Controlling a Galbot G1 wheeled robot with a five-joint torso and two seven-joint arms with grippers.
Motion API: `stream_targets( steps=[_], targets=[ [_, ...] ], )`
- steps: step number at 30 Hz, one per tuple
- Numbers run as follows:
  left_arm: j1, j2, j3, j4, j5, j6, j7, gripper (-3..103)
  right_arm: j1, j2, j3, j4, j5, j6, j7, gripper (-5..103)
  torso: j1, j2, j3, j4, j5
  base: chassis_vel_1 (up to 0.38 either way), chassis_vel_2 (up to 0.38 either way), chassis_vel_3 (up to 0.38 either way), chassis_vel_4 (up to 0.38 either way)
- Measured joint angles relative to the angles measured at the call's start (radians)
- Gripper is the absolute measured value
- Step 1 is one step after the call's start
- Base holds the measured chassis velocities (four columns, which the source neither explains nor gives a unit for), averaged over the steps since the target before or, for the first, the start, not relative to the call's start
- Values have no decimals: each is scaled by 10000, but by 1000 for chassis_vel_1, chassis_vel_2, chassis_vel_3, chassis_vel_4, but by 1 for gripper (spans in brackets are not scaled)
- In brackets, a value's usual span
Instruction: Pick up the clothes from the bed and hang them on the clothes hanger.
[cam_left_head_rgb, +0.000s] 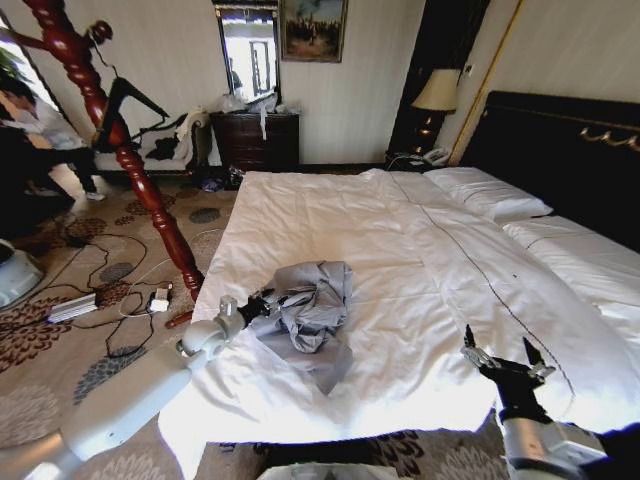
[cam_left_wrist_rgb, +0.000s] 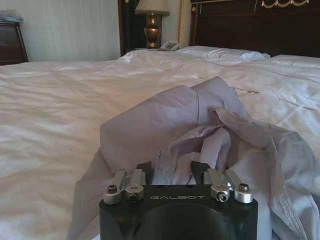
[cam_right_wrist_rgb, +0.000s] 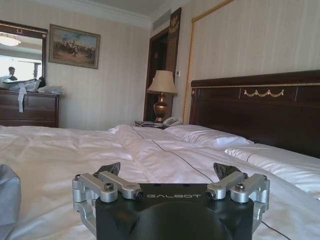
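Jaws of the left gripper (cam_left_head_rgb: 262, 303): narrowed onto a fold of the clothes (cam_left_head_rgb: 312, 305), the dark fingertips (cam_left_wrist_rgb: 144, 167) pressed into the pale grey-blue fabric on either side of a raised pleat; whether the fold is truly clamped or only touched cannot be told. Left arm: white, reaching from the lower left across the bed's near corner. Coat stand (cam_left_head_rgb: 120, 140): reddish-brown turned wood, standing on the patterned carpet just beside the left edge of the bed (cam_left_head_rgb: 330, 215), behind the left arm; the clothes hanger (cam_left_head_rgb: 128, 100), thin and black, hangs on it high up. Cables and a power strip (cam_left_head_rgb: 72, 307): lying on the carpet left of the stand's foot. Clothes: one crumpled shirt, heaped on the white duvet near the foot of the bed, left of centre, bunched up directly ahead of the left gripper. Dresser (cam_left_head_rgb: 255, 140) and mirror: against the far wall. Pillows (cam_left_head_rgb: 485, 193): white, at the black headboard (cam_left_head_rgb: 560, 150) with gold trim, far right. Lamp (cam_left_head_rgb: 436, 95): on the nightstand beside the headboard. Right gripper (cam_left_head_rgb: 503, 352): jaws spread wide, holding nothing, poised over the duvet at the near right of the bed, well apart from the shirt.
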Motion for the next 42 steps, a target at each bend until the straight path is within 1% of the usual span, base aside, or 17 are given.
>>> stream_targets(
  steps=[2,3,5,9,10,11,14,21,25,28,29,30,33,34,37,40,42],
  targets=[
    [41,38,1,-29,47,-1,0,40,8,-2,-7,-16,1,-6,5,100,0,0,0,1,1,0,0,0,0],
    [68,48,-9,-35,69,-6,1,34,12,-16,-6,-22,8,-8,11,100,-1,0,0,1,0,0,0,0,0],
    [83,49,-38,-35,81,-12,0,34,14,-27,-2,-25,20,-10,15,100,-1,0,0,0,0,0,0,0,0],
    [95,33,-115,-7,65,-16,-40,12,17,-67,7,-27,58,-18,34,100,-1,0,0,0,0,0,0,0,0],
    [95,33,-115,-7,65,-16,-40,12,17,-67,7,-27,58,-18,34,100,-1,0,0,0,0,0,0,0,0],
    [95,27,-107,3,63,-16,-44,7,16,-64,7,-22,60,-20,39,100,-1,0,0,0,0,0,0,0,0],
    [98,7,-30,5,67,-16,-50,1,-19,-64,7,4,60,-21,46,100,-1,0,0,0,0,0,0,0,0],
    [79,-38,-12,-96,31,-24,-197,0,-34,-136,40,18,141,-21,78,100,-1,0,0,0,-1,0,0,0,0],
    [178,34,-440,-439,-117,-52,-401,0,-7,-185,37,13,200,-22,87,100,0,0,0,-2,-1,0,0,0,0],
    [387,133,-1192,-936,-409,-51,-653,0,33,-282,23,-28,277,-60,106,100,0,1,0,-2,0,0,0,0,0],
    [551,208,-1699,-1215,-594,-30,-801,0,59,-357,19,-42,342,-102,124,100,-1,2,0,-1,0,0,0,0,0],
    [551,208,-1699,-1215,-594,-30,-801,0,59,-357,19,-42,342,-102,124,100,-1,2,0,-1,0,0,0,0,0],
    [1164,597,-2996,-2016,-1144,33,-1075,0,143,-645,66,-47,747,-252,174,100,-1,2,0,0,-1,0,0,0,0],
    [1164,597,-2996,-2016,-1144,33,-1075,0,143,-645,66,-47,747,-252,174,100,-1,2,0,0,-1,0,0,0,0],
    [1983,1191,-3947,-2710,-1459,22,-1205,0,233,-965,157,-55,1369,-460,251,100,-1,2,-1,2,0,0,0,0,0],
    [2397,1380,-4335,-2901,-1458,-35,-1243,0,236,-1050,233,-56,1625,-533,273,100,-1,2,-1,3,2,0,0,0,0],
    [2982,1372,-4871,-3024,-1429,-80,-1370,0,222,-1095,283,-17,1853,-601,304,100,-1,1,0,-12,-2,0,0,0,0]
  ],
)
